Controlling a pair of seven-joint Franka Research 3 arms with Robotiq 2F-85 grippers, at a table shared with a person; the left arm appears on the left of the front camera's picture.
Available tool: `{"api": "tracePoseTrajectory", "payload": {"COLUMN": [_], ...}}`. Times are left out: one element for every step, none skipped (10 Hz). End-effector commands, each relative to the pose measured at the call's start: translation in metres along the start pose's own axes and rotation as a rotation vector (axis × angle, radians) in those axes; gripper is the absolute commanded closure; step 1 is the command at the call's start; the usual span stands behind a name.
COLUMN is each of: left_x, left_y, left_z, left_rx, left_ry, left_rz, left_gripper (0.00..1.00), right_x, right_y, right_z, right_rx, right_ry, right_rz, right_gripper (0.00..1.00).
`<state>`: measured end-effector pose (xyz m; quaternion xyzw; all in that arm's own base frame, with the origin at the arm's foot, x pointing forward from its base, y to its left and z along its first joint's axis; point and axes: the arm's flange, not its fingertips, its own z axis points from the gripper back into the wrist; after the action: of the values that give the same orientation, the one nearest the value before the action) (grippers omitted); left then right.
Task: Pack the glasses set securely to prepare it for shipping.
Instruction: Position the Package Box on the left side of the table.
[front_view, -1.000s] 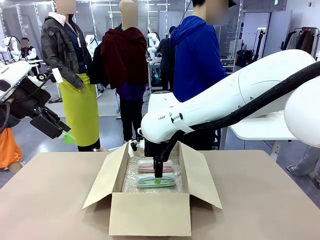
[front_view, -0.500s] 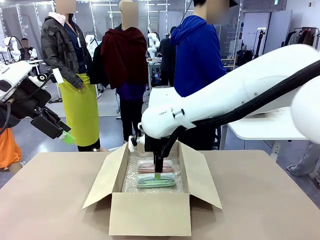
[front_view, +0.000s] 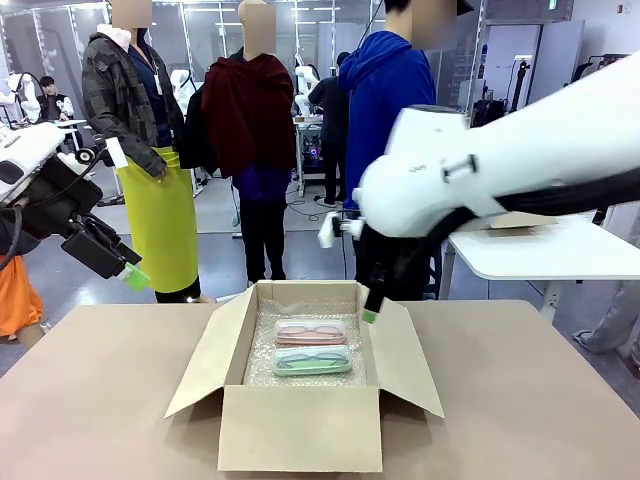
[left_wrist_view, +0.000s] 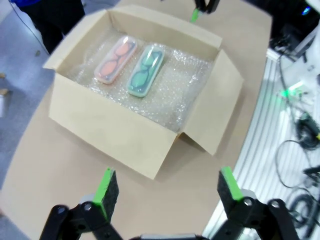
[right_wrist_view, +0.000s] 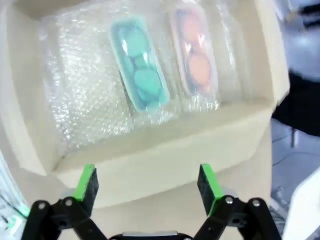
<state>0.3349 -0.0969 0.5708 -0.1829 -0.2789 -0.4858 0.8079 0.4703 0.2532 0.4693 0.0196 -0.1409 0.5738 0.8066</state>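
The glasses set lies side by side on bubble wrap inside the open cardboard box (front_view: 300, 425): the pale pink case (front_view: 310, 332) at the far side and the mint green case (front_view: 313, 360) nearer me. Both also show in the left wrist view (pink case (left_wrist_view: 116, 66), green case (left_wrist_view: 146, 70)) and the right wrist view (green case (right_wrist_view: 139, 70), pink case (right_wrist_view: 196, 59)). My right gripper (front_view: 371, 312) hangs open above the box's right flap, nothing between its fingers (right_wrist_view: 147, 182). My left gripper (front_view: 135, 272) is open and held high at the far left, away from the box (left_wrist_view: 166, 186).
All the box flaps (front_view: 405, 350) stand open and splay outward. Brown table surface (front_view: 540, 400) lies free on both sides of the box. A person in a blue hoodie (front_view: 390, 120) stands at the far side. A white table (front_view: 530, 255) is at the back right.
My right gripper has risen out of the box, off the green case, and swung up and to the right. The cases stay in the box. The left arm has not moved.
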Motion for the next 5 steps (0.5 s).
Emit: {"api": "tracePoseTrajectory", "payload": {"left_x": [0.000, 0.000, 0.000, 0.000, 0.000], "left_y": [0.000, 0.000, 0.000, 0.000, 0.000], "left_z": [0.002, 0.002, 0.002, 0.002, 0.002], "left_rx": [-0.005, -0.005, -0.005, -0.005, -0.005], "left_ry": [-0.009, -0.009, -0.009, -0.009, -0.009], "left_rz": [0.000, 0.000, 0.000, 0.000, 0.000], "left_gripper": [0.00, 0.00, 0.00, 0.00, 0.00], "right_x": [-0.053, -0.079, -0.105, -0.131, -0.151], "right_y": [0.025, 0.029, 0.030, 0.031, 0.037], "right_z": [-0.007, 0.000, 0.007, 0.010, 0.013], "right_rx": [-0.056, -0.073, -0.063, -0.027, -0.016], "right_ry": [-0.117, -0.179, -0.225, -0.307, -0.372], "right_rz": [-0.172, -0.251, -0.316, -0.299, -0.320], "right_gripper": [0.00, 0.00, 0.00, 0.00, 0.00]}}
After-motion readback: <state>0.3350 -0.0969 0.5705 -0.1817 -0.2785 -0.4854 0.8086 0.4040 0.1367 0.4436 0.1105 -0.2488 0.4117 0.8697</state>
